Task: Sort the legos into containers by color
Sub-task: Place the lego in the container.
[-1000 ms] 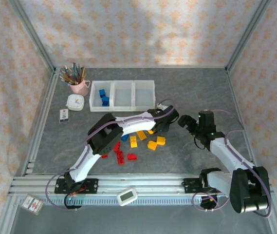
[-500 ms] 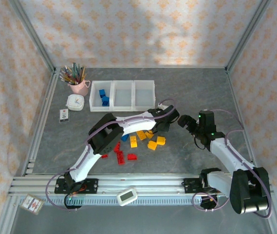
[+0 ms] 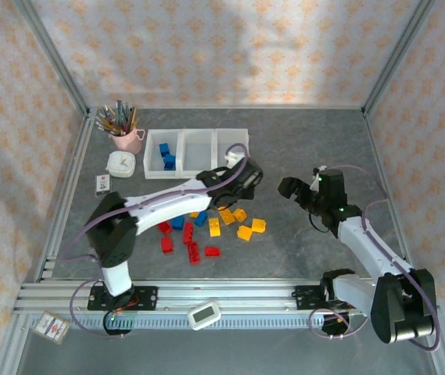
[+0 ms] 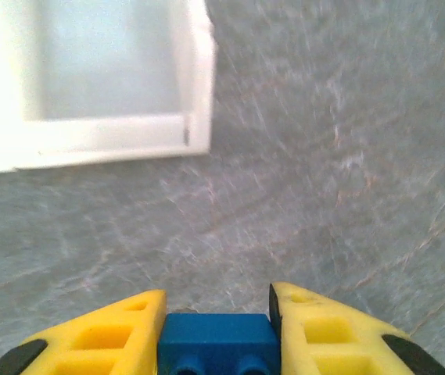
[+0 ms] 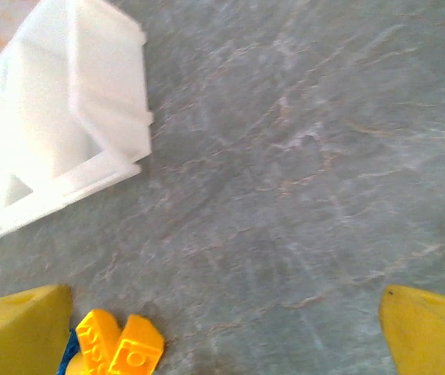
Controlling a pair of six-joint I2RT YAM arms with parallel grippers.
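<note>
Grey counter (image 3: 324,141) | left pincer (image 4: 216,295): lifted off lego pile (image 3: 206,228), pinching blue lego (image 4: 218,341), nearing containers (image 3: 214,148) | right pincer (image 5: 224,295): spread, empty | blue bin (image 3: 148,150) likely next

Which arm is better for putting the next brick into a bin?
Left. The left gripper is shut on a blue brick right beside the bins, and the leftmost bin already has blue bricks in it. The right gripper is open, holding nothing, farther away.

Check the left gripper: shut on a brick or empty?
Shut on a blue brick: the left wrist view shows it clamped between the yellow fingers of the left gripper.
</note>
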